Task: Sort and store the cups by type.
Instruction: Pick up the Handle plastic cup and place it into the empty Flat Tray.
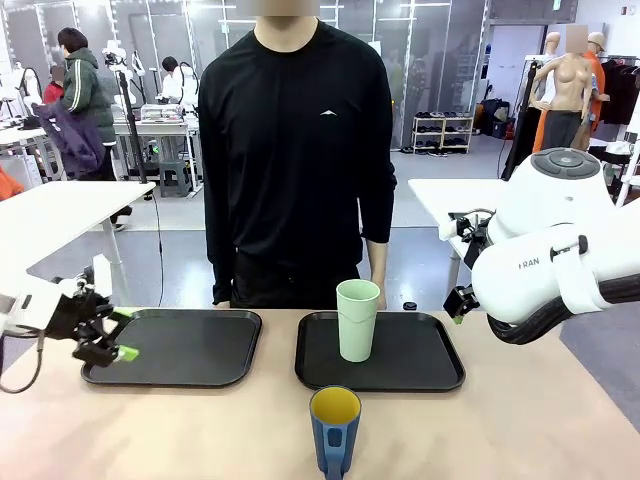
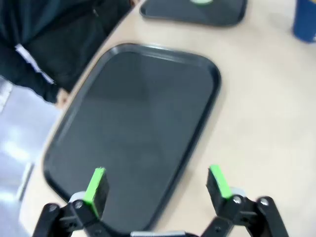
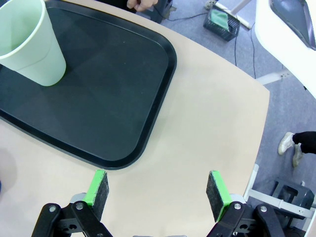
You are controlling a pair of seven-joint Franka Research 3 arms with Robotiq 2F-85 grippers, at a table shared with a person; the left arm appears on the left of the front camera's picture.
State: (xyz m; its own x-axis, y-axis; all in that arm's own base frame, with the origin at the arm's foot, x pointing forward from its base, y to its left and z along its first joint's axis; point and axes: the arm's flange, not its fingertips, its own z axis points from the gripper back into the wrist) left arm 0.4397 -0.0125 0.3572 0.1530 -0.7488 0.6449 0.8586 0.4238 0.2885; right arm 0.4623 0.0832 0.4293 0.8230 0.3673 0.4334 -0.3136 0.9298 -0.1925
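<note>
A tall mint-green tumbler [image 1: 357,320] stands upright on the right black tray [image 1: 420,355]. Closer to me, a dark blue mug [image 1: 334,432] with a yellow inside and a handle sits on the bare table. My left gripper [image 1: 122,333] hovers open and holds nothing over the near left corner of the left black tray [image 1: 190,345]. In the left wrist view that gripper [image 2: 158,185] straddles the tray's edge [image 2: 138,113], and the mug [image 2: 306,22] shows far off. My right gripper [image 3: 158,187] is open over bare table beside the right tray [image 3: 108,89], apart from the tumbler [image 3: 32,44].
A person in black stands at the far side, a hand [image 3: 140,4] near the right tray's far rim. The right arm [image 1: 545,270] bulks over the table's right end. The table's right edge [image 3: 261,128] lies close to my right gripper.
</note>
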